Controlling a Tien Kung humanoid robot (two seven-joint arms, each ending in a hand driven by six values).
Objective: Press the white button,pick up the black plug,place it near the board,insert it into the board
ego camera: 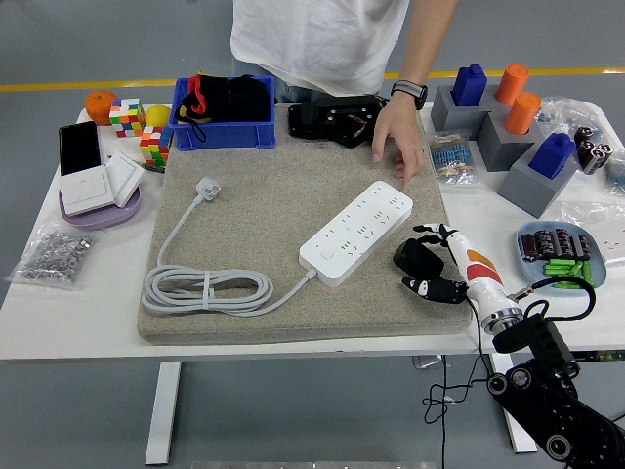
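The robot's right hand [430,270] is opening its fingers around the black plug [414,258], letting go of it on the mat just off the power strip's [356,233] right side, near the grey mat's [244,195] front right corner. The white button [328,256] is sitting at the strip's near end. A person's hand [398,140] is resting on the mat's far right edge.

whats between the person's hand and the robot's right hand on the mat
In the head view, the far end of the white power strip lies between the person's hand and the right hand, which is letting go of the black plug.
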